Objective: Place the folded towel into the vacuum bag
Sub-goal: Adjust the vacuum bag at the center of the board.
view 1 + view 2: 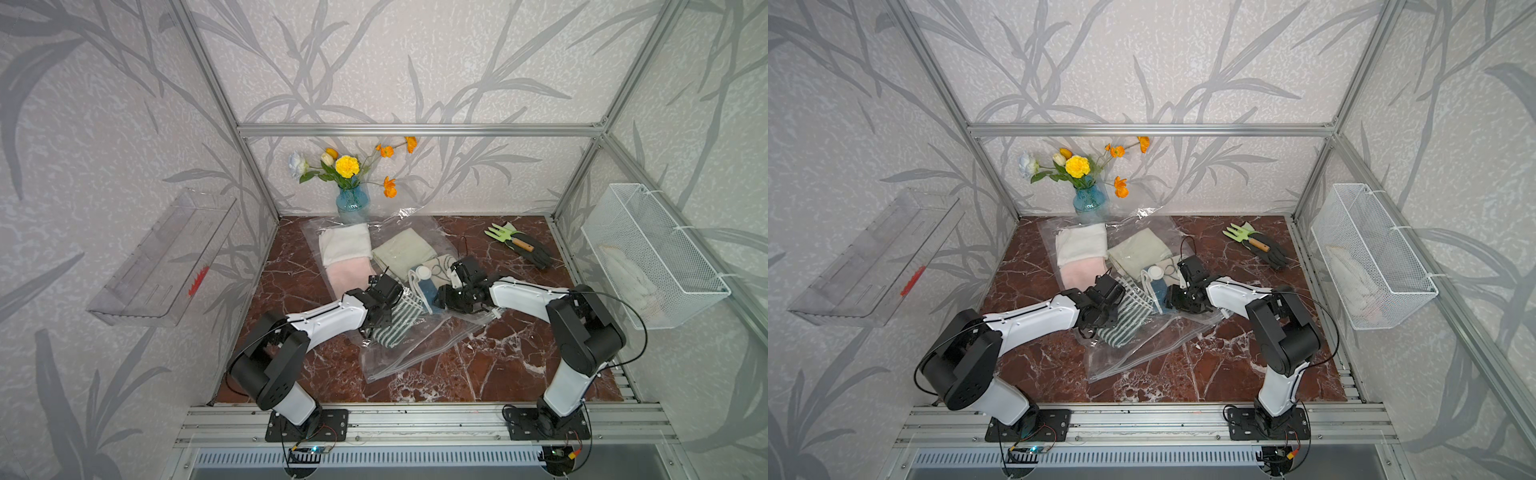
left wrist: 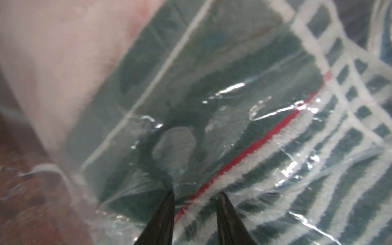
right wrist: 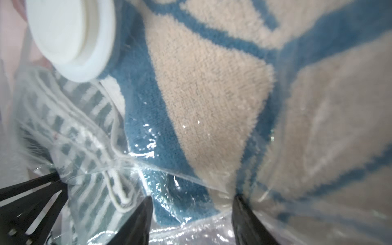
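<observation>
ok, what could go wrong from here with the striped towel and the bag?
1. Film is bunched over the striped towel at the left end effector: a push may drag the vacuum bag instead of sliding the towel in.
2. The right end effector sits close to the valve cap, so it may knock it.

A blue glass vase of yellow and orange flowers (image 1: 351,199) stands at the red-brown marble desk's (image 1: 498,361) far edge. A green hand fork (image 1: 500,233) lies on a black glove (image 1: 536,253) near its far right corner.
</observation>
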You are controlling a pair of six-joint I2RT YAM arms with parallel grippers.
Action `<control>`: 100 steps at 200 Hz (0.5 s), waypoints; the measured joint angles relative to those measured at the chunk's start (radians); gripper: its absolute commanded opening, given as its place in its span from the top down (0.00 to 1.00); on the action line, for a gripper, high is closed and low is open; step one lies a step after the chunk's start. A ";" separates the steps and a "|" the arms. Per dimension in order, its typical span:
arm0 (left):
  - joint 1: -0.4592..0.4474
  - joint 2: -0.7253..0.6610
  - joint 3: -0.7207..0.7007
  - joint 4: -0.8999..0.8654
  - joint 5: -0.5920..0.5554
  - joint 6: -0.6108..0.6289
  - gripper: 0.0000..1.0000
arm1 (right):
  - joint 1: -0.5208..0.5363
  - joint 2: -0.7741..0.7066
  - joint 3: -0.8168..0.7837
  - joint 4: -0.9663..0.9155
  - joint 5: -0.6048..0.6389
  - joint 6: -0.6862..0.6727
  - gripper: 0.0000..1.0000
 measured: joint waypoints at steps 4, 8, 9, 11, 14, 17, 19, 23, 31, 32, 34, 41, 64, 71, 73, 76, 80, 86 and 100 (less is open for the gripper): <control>0.000 -0.014 0.000 -0.015 -0.009 0.002 0.61 | -0.008 -0.016 -0.012 0.000 -0.016 0.002 0.38; 0.000 -0.032 0.000 -0.030 -0.014 0.006 0.60 | -0.022 -0.038 -0.025 -0.006 -0.030 0.002 0.37; 0.000 -0.037 0.000 -0.034 -0.016 0.009 0.60 | -0.024 -0.041 -0.027 -0.006 -0.032 0.003 0.37; 0.000 -0.042 0.000 -0.038 -0.016 0.011 0.59 | -0.031 -0.053 -0.035 -0.008 -0.040 0.002 0.36; 0.000 -0.060 0.002 -0.048 -0.016 0.015 0.59 | -0.048 -0.077 -0.050 -0.014 -0.054 0.002 0.36; 0.000 -0.070 0.002 -0.055 -0.017 0.018 0.58 | -0.061 -0.097 -0.061 -0.020 -0.064 0.001 0.35; 0.000 -0.081 0.003 -0.060 -0.016 0.022 0.58 | -0.074 -0.116 -0.070 -0.029 -0.068 -0.002 0.34; -0.002 -0.099 0.004 -0.068 -0.015 0.029 0.57 | -0.098 -0.148 -0.087 -0.041 -0.075 -0.005 0.33; -0.010 -0.137 0.013 -0.081 -0.008 0.047 0.56 | -0.156 -0.218 -0.115 -0.075 -0.081 -0.021 0.31; -0.012 -0.140 0.013 -0.081 -0.006 0.048 0.56 | -0.167 -0.232 -0.119 -0.084 -0.079 -0.024 0.31; -0.017 -0.148 0.016 -0.084 -0.003 0.050 0.55 | -0.187 -0.251 -0.126 -0.093 -0.075 -0.026 0.30; -0.037 -0.169 0.028 -0.082 0.009 0.068 0.54 | -0.241 -0.313 -0.143 -0.128 -0.065 -0.047 0.29; -0.158 -0.182 0.096 -0.039 0.064 0.130 0.51 | -0.403 -0.468 -0.196 -0.205 -0.017 -0.098 0.28; -0.200 -0.167 0.121 -0.010 0.090 0.151 0.50 | -0.446 -0.504 -0.222 -0.222 -0.006 -0.111 0.28; -0.209 -0.161 0.127 -0.001 0.096 0.156 0.50 | -0.458 -0.512 -0.231 -0.225 -0.004 -0.113 0.28; -0.221 -0.153 0.137 0.010 0.105 0.163 0.50 | -0.475 -0.521 -0.241 -0.229 -0.002 -0.115 0.28; -0.240 -0.138 0.150 0.027 0.121 0.172 0.50 | -0.496 -0.533 -0.259 -0.231 0.002 -0.118 0.28; -0.266 -0.113 0.172 0.052 0.143 0.184 0.49 | -0.524 -0.544 -0.282 -0.235 0.005 -0.119 0.28; -0.303 -0.035 0.223 0.093 0.180 0.209 0.49 | -0.574 -0.550 -0.338 -0.223 0.003 -0.114 0.29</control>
